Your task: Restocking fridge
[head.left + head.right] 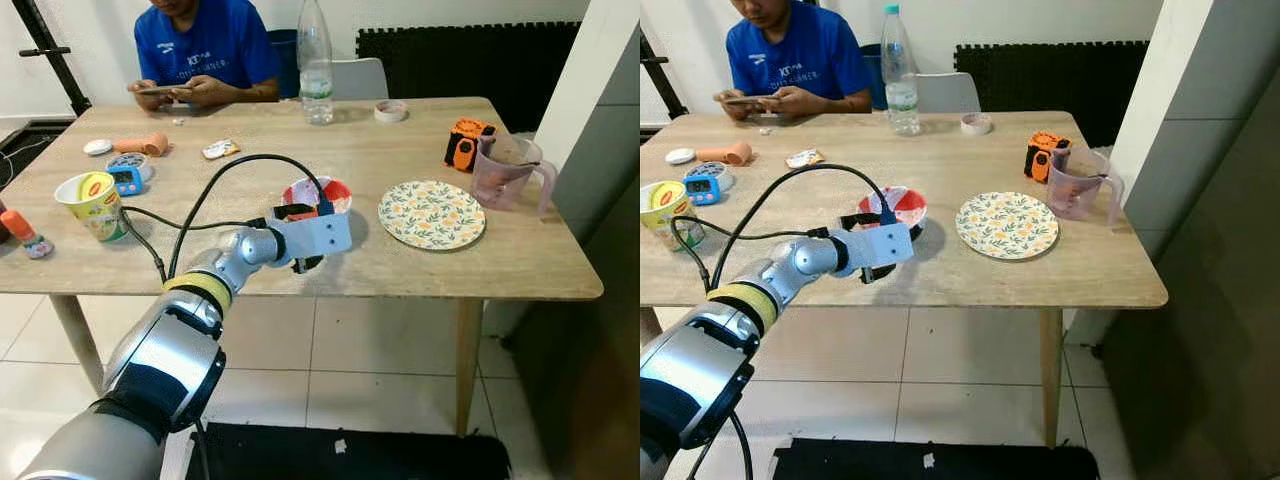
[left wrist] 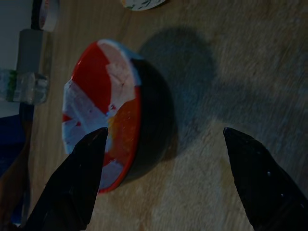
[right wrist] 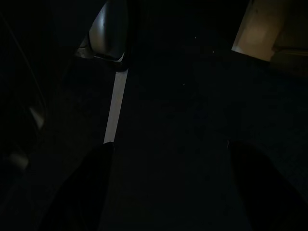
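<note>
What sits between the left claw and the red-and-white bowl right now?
Nothing: in the left wrist view the open left claw faces the bowl across bare wooden table, one finger nearly at its rim.

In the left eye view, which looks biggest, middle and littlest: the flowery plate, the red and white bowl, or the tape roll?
1. Flowery plate, the biggest.
2. Red and white bowl, middle, though the left gripper hides part of it.
3. Tape roll, the littlest. It sits farther back on the table, so that shrinks it a bit too.

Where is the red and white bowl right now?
The red and white bowl sits mid-table, left of the floral plate, just beyond the open left end effector.
</note>
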Controlling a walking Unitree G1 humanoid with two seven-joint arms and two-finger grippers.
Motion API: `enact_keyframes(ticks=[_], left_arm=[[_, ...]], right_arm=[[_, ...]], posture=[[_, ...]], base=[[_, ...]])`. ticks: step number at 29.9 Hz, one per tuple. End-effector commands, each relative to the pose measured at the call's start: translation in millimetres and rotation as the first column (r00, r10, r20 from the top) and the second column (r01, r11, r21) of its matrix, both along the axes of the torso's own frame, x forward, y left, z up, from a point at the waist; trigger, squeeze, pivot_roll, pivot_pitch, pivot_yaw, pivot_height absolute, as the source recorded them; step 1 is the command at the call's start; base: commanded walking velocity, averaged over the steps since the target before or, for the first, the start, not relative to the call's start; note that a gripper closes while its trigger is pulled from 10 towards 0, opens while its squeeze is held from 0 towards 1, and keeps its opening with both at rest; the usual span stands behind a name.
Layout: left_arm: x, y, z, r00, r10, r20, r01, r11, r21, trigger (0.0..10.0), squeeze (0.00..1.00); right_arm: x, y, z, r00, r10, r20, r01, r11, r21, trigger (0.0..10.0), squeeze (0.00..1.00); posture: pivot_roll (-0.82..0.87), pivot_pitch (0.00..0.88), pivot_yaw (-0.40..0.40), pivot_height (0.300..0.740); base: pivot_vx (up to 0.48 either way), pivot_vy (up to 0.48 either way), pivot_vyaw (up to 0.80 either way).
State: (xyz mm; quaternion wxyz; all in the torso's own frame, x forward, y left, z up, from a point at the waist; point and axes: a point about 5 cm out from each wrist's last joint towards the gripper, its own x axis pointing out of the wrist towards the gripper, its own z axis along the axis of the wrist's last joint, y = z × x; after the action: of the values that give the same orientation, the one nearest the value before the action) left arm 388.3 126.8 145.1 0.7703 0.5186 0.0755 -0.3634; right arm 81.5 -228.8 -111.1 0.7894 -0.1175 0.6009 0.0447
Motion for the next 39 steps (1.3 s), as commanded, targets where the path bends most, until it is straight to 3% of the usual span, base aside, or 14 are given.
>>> enact_keyframes(ticks=[1, 5, 6, 8, 9, 19, 28, 39], left_arm=[[-3.7, -1.0, -10.0, 1.000, -0.002, -0.021, 0.003, 1.000, 0.014, 10.0, 0.00], [-4.9, -1.1, -13.1, 1.000, -0.004, -0.024, 0.004, 1.000, 0.024, 10.0, 0.00], [-6.4, -0.5, -17.1, 0.999, -0.006, -0.032, 0.008, 0.999, 0.045, 6.2, 0.00], [-6.9, -0.3, -18.4, 0.999, -0.008, -0.035, 0.010, 0.999, 0.052, 6.2, 0.00], [-7.3, 0.4, -19.9, 0.999, -0.008, -0.035, 0.011, 0.998, 0.068, 0.0, 0.00], [-8.5, 15.2, -27.4, 1.000, 0.017, 0.011, -0.019, 0.983, 0.183, 0.0, 0.00], [-10.7, 19.7, -31.9, 1.000, 0.025, 0.010, -0.026, 0.981, 0.194, 0.0, 0.00], [-16.1, 21.9, -39.4, 0.999, 0.034, -0.001, -0.034, 0.991, 0.126, 0.0, 0.00]], right_arm=[[-2.8, -1.6, -0.1, 1.000, -0.002, 0.001, 0.002, 1.000, -0.006, 10.0, 0.00], [-3.1, -1.2, -0.2, 1.000, -0.002, 0.001, 0.002, 1.000, -0.005, 10.0, 0.00], [-3.2, -0.7, -0.4, 1.000, -0.003, 0.002, 0.003, 1.000, -0.004, 10.0, 0.00], [-3.2, -0.6, -0.4, 1.000, -0.003, 0.002, 0.003, 1.000, -0.004, 10.0, 0.00], [-3.2, -0.5, -0.4, 1.000, -0.004, 0.003, 0.004, 1.000, -0.004, 10.0, 0.00], [-1.9, -0.2, -0.2, 1.000, -0.010, 0.009, 0.010, 1.000, -0.004, 10.0, 0.00], [1.1, -0.1, 0.3, 1.000, -0.011, 0.015, 0.011, 1.000, -0.003, 10.0, 0.00], [12.8, 2.6, 2.2, 0.999, -0.011, 0.036, 0.011, 1.000, 0.003, 10.0, 0.00]], posture=[[-0.08, 0.059, 0.048, 0.740], [-0.09, 0.062, 0.049, 0.740], [-0.09, 0.062, 0.049, 0.740], [-0.09, 0.062, 0.049, 0.740], [-0.09, 0.062, 0.049, 0.740], [-0.09, 0.059, 0.050, 0.740], [-0.09, 0.051, 0.050, 0.740], [-0.08, 0.016, 0.047, 0.740]], base=[[0.000, 0.000, 0.00], [0.000, 0.000, 0.00], [0.000, 0.000, 0.00], [0.000, 0.000, 0.00], [0.000, 0.000, 0.00], [0.000, 0.000, 0.00], [0.000, 0.000, 0.00], [0.000, 0.000, 0.00]])
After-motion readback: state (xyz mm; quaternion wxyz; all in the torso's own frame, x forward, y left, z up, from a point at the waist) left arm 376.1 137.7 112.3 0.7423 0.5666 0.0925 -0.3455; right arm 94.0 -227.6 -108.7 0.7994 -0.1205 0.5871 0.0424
